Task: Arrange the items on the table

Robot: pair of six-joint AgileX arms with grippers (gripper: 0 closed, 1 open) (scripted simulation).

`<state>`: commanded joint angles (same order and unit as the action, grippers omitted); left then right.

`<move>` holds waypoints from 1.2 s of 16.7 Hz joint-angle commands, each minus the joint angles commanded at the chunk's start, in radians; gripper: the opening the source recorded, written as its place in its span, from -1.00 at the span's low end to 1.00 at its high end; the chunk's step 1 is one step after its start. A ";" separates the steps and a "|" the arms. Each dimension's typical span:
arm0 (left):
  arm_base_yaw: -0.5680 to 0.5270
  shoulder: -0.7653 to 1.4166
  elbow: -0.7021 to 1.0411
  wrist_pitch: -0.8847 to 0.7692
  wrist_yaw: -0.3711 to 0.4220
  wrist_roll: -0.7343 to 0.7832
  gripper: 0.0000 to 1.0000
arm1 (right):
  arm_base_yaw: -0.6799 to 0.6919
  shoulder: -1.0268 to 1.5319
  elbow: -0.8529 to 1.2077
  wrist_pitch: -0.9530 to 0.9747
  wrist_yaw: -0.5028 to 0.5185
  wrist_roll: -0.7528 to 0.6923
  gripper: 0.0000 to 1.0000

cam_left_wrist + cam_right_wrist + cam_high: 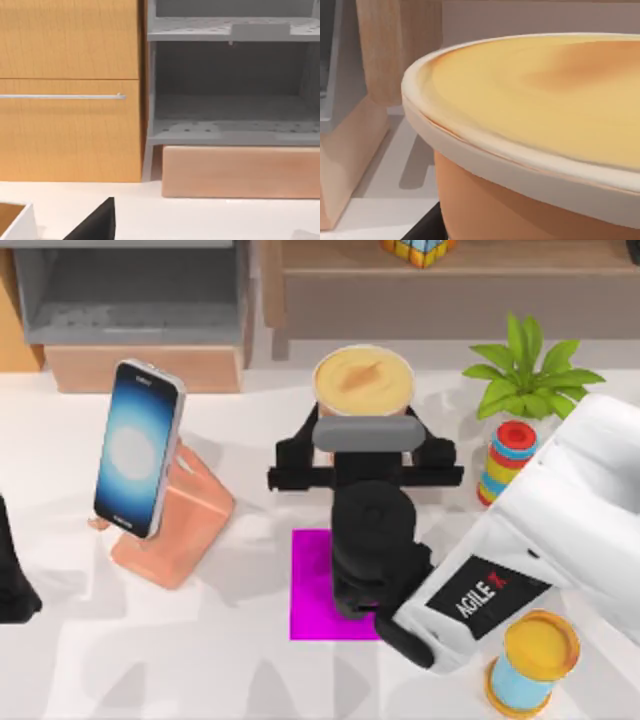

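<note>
The large flat white tabletop (150, 660) is seen from above, with everything else resting on it. The white right arm (560, 530) is stretched in from the right side, and its black right gripper (365, 445) is placed at the tall orange drink cup with the creamy yellow top (364, 380), near the back middle of the table. The gripper's fingers are spread on both sides of the cup, just below its pale rim; whether they are pressing on it cannot be told. In the right wrist view the same cup (535, 130) is seen very close, so its creamy top and orange wall are shown much better there. A small magenta square pad (312, 585) is lying under the arm, partly covered by it. On the left, the silver-edged smartphone with the glowing blue-white screen (138, 448) is leaned on a peach-coloured stand (185, 525). A dark bit of the left arm (12, 580) is parked at the left edge. In the left wrist view a wooden cupboard (70, 90) and grey shelves (235, 90) are shown.
</note>
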<state>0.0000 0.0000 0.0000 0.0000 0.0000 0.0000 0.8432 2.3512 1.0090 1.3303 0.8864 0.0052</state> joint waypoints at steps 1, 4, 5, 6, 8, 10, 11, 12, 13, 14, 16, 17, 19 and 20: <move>0.000 0.000 0.000 0.000 0.000 0.000 1.00 | 0.000 0.000 0.000 0.000 0.000 0.000 0.25; 0.000 0.000 0.000 0.000 0.000 0.000 1.00 | 0.000 0.000 0.000 0.000 0.000 0.000 -0.21; 0.000 0.000 0.000 0.000 0.000 0.000 1.00 | 0.000 0.000 0.000 0.000 0.000 0.000 -0.36; 0.000 0.000 0.000 0.000 0.000 0.000 1.00 | 0.000 0.000 0.000 0.000 0.000 0.000 -0.51; 0.000 0.000 0.000 0.000 0.000 0.000 1.00 | 0.000 0.000 0.000 0.000 0.000 0.000 -0.81; 0.000 0.000 0.000 0.000 0.000 0.000 1.00 | 0.000 0.000 0.000 0.000 0.000 0.000 -1.00; 0.000 0.000 0.000 0.000 0.000 0.000 1.00 | 0.000 0.000 0.000 0.000 0.000 0.000 -1.00; 0.000 0.000 0.000 0.000 0.000 0.000 1.00 | 0.000 0.000 0.000 0.000 0.000 0.000 -1.00; 0.000 0.000 0.000 0.000 0.000 0.000 1.00 | 0.000 0.000 0.000 0.000 0.000 0.000 -1.00; 0.000 0.000 0.000 0.000 0.000 0.000 1.00 | 0.000 0.000 0.000 0.000 0.000 0.000 -1.00; 0.000 0.000 0.000 0.000 0.000 0.000 1.00 | 0.000 0.000 0.000 0.000 0.000 0.000 -1.00; 0.000 0.000 0.000 0.000 0.000 0.000 1.00 | 0.000 0.000 0.000 0.000 0.000 0.000 -1.00; 0.000 0.000 0.000 0.000 0.000 0.000 1.00 | 0.003 -0.005 -0.002 -0.003 0.000 0.001 -1.00; 0.000 0.000 0.000 0.000 0.000 0.000 1.00 | 0.003 -0.010 -0.002 -0.007 0.000 0.002 -1.00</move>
<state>0.0000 0.0000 0.0000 0.0000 0.0000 0.0000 0.8458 2.3412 1.0067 1.3229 0.8861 0.0068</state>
